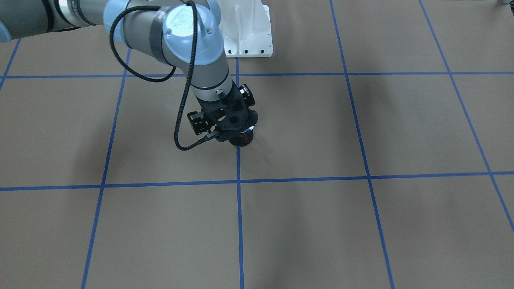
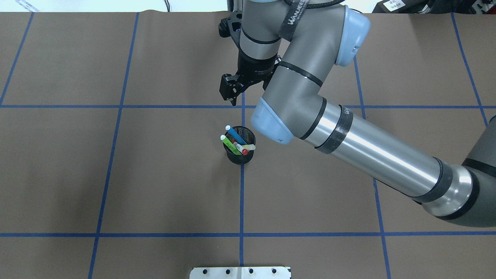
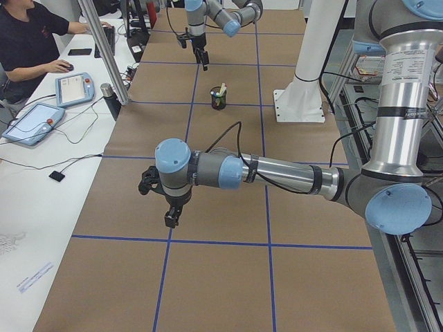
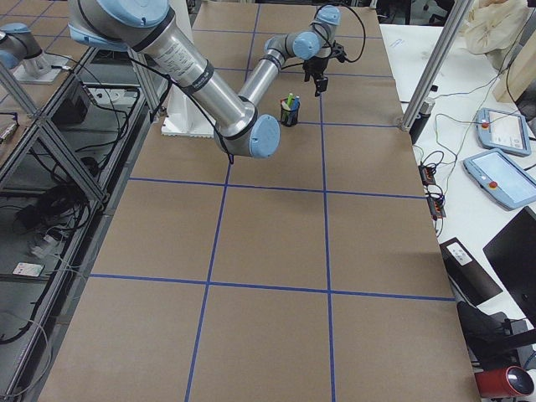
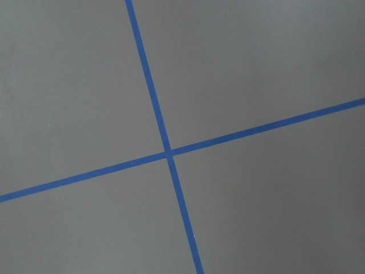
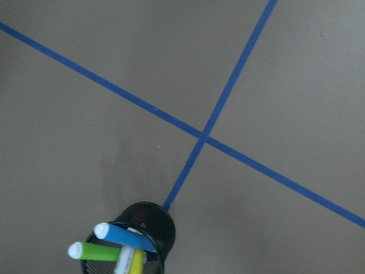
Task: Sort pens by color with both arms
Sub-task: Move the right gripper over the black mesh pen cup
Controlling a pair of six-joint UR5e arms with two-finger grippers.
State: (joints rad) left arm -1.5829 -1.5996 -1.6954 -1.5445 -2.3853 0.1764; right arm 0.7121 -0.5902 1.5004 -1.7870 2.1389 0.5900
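A black mesh cup point(image 2: 241, 157) stands on the centre tape line and holds several pens: a blue one point(image 2: 235, 135), a green one point(image 2: 229, 144), a yellow one point(image 2: 250, 147) and a red-tipped one point(image 2: 243, 150). My right gripper point(image 2: 228, 95) hangs just beyond the cup, apart from it, open and empty. The right wrist view shows the cup point(image 6: 151, 220) with the blue pen point(image 6: 122, 235) and the green pen point(image 6: 94, 251) at its bottom edge. My left gripper point(image 3: 171, 218) hangs over bare table far from the cup point(image 3: 219, 97); I cannot tell whether it is open.
Brown table paper with a blue tape grid point(image 2: 241, 106). The white pedestal base point(image 1: 247, 32) stands at the robot's side. In the front view the right wrist covers most of the cup point(image 1: 244, 140). An operator and tablets point(image 3: 31, 121) are beside the table.
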